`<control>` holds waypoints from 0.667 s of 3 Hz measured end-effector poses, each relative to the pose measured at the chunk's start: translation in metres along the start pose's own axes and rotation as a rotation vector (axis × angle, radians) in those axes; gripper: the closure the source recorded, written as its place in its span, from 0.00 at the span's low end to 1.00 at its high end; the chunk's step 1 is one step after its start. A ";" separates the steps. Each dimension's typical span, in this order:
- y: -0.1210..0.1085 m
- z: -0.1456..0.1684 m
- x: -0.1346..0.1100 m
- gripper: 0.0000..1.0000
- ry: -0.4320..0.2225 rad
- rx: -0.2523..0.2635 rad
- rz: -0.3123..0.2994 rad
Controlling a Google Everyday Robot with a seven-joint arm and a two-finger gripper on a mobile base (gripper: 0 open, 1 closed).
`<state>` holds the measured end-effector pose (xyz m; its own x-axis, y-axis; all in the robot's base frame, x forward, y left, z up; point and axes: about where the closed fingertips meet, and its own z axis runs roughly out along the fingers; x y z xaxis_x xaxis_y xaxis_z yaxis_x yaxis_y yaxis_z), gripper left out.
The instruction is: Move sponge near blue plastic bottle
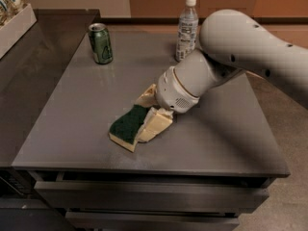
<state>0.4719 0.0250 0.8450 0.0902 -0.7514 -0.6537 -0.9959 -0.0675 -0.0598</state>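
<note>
Grey metal surface point(82, 105), rectangular, with its front edge closest to the viewer and drawers point(144, 196) below that edge. The middle and front of the left edge and the front right corner are open. A second dark counter point(29, 81) adjoins the left edge.

At the back stand a green can point(101, 43) on the left and the bottle point(186, 29) right of centre, well apart from each other. Both are upright.

The arm point(250, 47) enters from the right. Its thick white link passes just in front of the bottle. It narrows into a rounded wrist point(180, 88) that angles down and to the left towards the front middle of the surface.

The claw point(143, 118) is low at the surface, in front of centre. Its two pale fingers point(156, 124) lie one behind and one in front of the sponge's right end, in contact with it, pinching the sponge point(126, 126).

The sponge lies green side up, its yellow base showing along the front left side. It sits skewed to the surface's edges, near the front edge. It is well apart from the bottle, with the wrist between the two.
</note>
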 end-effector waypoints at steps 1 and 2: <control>-0.016 -0.020 0.011 0.88 0.002 0.073 0.102; -0.037 -0.047 0.029 1.00 0.009 0.162 0.223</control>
<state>0.5117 -0.0251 0.8642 -0.1324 -0.7417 -0.6576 -0.9780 0.2056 -0.0349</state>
